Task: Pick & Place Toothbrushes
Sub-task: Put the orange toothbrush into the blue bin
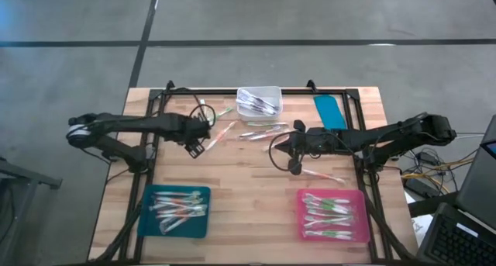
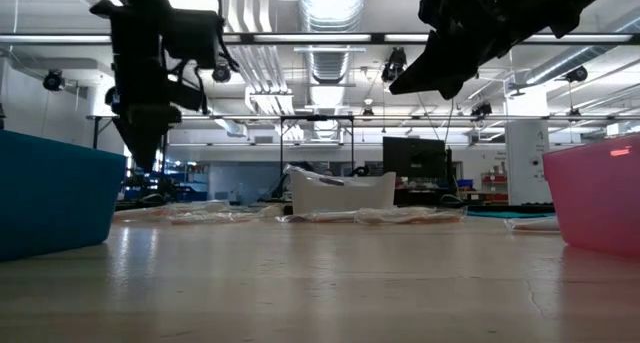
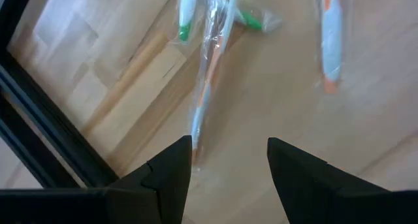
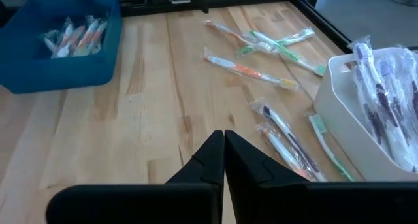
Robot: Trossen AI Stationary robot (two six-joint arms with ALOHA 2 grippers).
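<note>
While overhead hides it, right hand (image 4: 223,160) shows fingers pressed together.

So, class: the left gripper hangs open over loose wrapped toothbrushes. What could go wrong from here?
1. The left gripper is open above an orange toothbrush that crosses a green toothbrush; closing might catch both.
2. Its clear wrapper looks slippery, so thin fingers may pinch film only.
3. The black frame rail runs close by; a low approach might clip it.
</note>
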